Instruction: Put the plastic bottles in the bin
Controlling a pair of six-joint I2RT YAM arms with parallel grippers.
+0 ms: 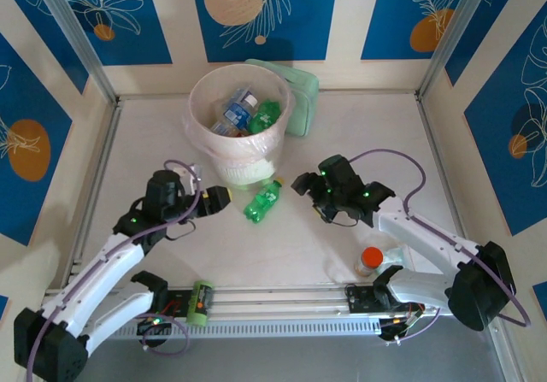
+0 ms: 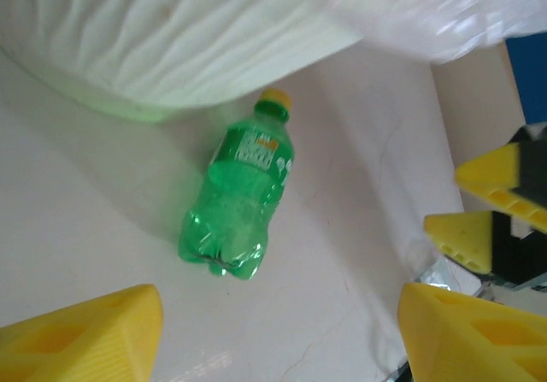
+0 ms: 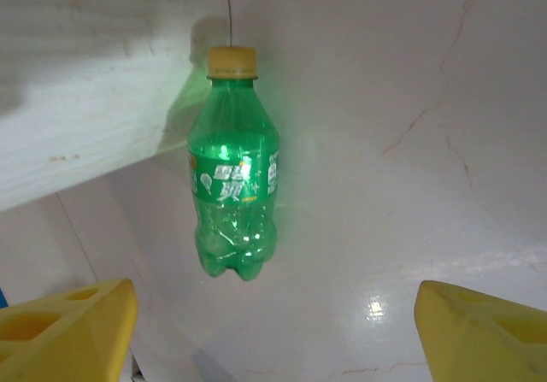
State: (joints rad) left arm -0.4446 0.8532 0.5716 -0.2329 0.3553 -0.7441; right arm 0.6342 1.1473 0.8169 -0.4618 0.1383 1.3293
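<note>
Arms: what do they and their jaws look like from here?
The left arm and right arm have white links, black joints and wrists, small green lights, and a looping purple cable each. Their jaws are yellow wedges with recessed pockets.

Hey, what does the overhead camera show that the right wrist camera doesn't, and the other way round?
Overhead adds: the bin's open top with bottles inside, the pale green box behind it, the orange-capped container near the right arm's base, and the left end effector and right end effector flanking the green bottle.
Right wrist adds: a close look at that bottle's yellow cap and label, framed by its own open yellow fingers.
Both: the green bottle lying on the table beside the bin's white wall.
</note>
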